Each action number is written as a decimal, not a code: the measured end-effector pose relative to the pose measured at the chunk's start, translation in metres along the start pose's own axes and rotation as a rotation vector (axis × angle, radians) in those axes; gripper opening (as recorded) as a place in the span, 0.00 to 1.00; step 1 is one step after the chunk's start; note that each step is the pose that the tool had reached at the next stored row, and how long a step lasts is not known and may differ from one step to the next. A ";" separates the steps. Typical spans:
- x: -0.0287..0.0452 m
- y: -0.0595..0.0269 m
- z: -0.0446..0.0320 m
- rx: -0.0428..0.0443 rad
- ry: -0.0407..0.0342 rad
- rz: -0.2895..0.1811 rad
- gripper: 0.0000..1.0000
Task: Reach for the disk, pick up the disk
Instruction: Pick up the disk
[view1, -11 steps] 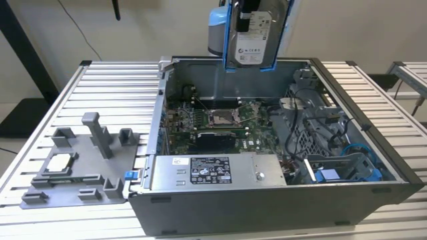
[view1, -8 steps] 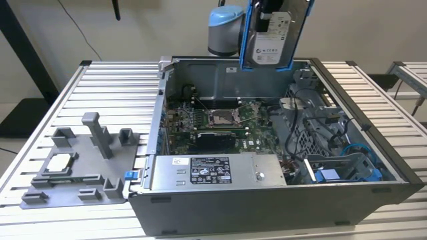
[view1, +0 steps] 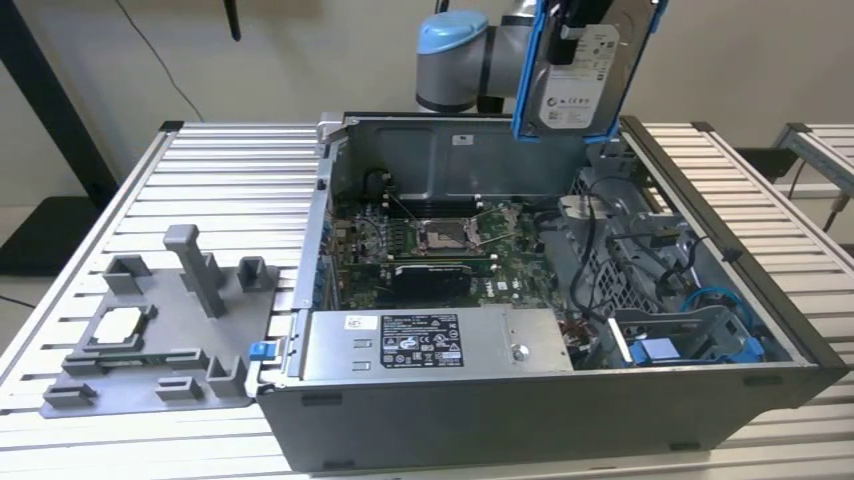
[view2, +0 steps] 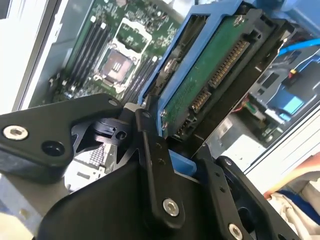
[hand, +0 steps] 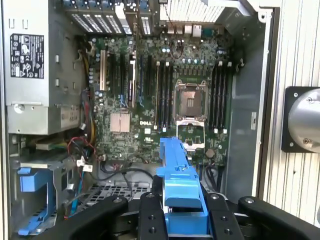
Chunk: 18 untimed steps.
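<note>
The disk hangs upright in the air above the far wall of the open computer case, its white label facing the exterior view and its bright blue frame around the edges. My gripper is shut on its upper end. In the second wrist view the disk's green circuit-board side slopes away between the black fingers of the gripper. The first wrist view looks along the disk's blue frame edge, clamped in the gripper.
Below lie the motherboard, the grey power supply and an empty blue drive bay at the case's near right. A grey fixture holding a small silver chip sits on the slatted table at the exterior view's left.
</note>
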<state>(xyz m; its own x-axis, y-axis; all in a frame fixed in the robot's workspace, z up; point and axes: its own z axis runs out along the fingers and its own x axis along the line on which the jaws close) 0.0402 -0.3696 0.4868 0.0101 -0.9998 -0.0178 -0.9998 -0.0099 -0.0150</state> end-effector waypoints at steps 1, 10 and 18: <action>0.0000 -0.0045 0.0001 0.0000 0.0000 0.000 0.00; 0.0004 -0.0369 0.0006 0.0000 -0.0001 0.000 0.00; 0.0005 -0.0542 0.0010 0.0000 -0.0002 -0.001 0.00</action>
<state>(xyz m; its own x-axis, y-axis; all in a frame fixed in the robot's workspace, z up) 0.0944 -0.3696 0.4866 0.0112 -0.9998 -0.0180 -0.9998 -0.0109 -0.0150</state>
